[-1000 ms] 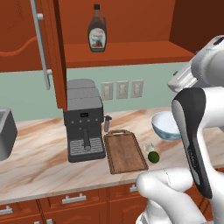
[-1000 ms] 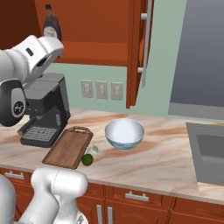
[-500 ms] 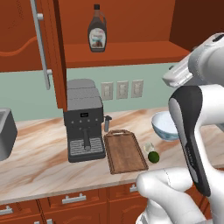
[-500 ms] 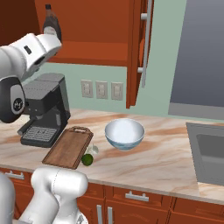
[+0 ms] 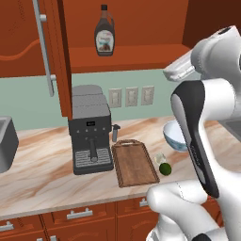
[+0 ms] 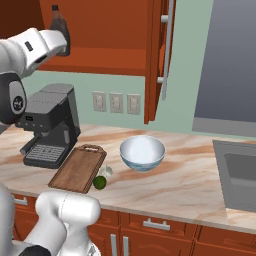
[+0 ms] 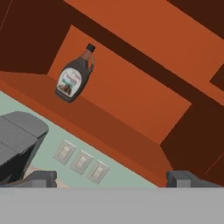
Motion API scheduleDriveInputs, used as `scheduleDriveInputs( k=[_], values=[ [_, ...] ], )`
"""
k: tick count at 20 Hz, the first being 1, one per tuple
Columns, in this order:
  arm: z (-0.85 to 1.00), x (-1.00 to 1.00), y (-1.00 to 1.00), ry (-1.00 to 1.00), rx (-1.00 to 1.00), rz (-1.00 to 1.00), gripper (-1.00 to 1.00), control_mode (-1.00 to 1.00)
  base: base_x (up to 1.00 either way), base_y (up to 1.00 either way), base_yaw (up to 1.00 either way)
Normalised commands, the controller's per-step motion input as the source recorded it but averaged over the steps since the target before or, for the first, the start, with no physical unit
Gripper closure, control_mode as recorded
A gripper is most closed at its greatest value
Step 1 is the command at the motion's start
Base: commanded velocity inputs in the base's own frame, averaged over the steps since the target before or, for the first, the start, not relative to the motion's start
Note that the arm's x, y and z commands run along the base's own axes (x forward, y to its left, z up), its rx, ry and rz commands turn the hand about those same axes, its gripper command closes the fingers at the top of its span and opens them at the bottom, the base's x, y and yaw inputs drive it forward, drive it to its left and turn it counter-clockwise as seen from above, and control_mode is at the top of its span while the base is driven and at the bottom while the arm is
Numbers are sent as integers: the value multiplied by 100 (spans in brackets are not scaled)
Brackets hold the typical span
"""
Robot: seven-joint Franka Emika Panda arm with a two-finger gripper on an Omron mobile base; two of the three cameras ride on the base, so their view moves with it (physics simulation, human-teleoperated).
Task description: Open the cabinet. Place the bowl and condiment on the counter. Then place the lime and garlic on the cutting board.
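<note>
Jaws: wide, empty, your gripper point(image 7: 111, 179) raised toward the shelf since a second ago | condiment point(image 7: 74, 75): upright in open cabinet point(image 5: 141, 56), apparently untouched | bowl point(image 6: 142, 152): already on counter point(image 6: 190, 180) | next: bottle pickup.

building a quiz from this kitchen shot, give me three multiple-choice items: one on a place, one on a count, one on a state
1. Where does the condiment stand?
A. on the cabinet shelf
B. on the cutting board
C. in the bowl

2. How many wall plates sit in the row on the green wall?
A. one
B. three
C. five

3. How is the gripper?
A. shut on the lime
B. shut on the bowl
C. open, holding nothing

Answers:
1 A, the bottle stands on the shelf inside the open cabinet.
2 B, three show side by side beside the coffee machine.
3 C, in the hand view the fingertips stand far apart with nothing between.
</note>
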Motion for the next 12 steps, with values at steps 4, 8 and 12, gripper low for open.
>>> scheduleDriveInputs(
  k=[4,8,12],
  values=[
    [13,24,14,4,11,1,-100,-100,0,0,0],
    [6,21,9,4,11,3,-100,-100,0,0,0],
    [5,15,0,6,14,7,-100,-100,0,0,0]
  ],
)
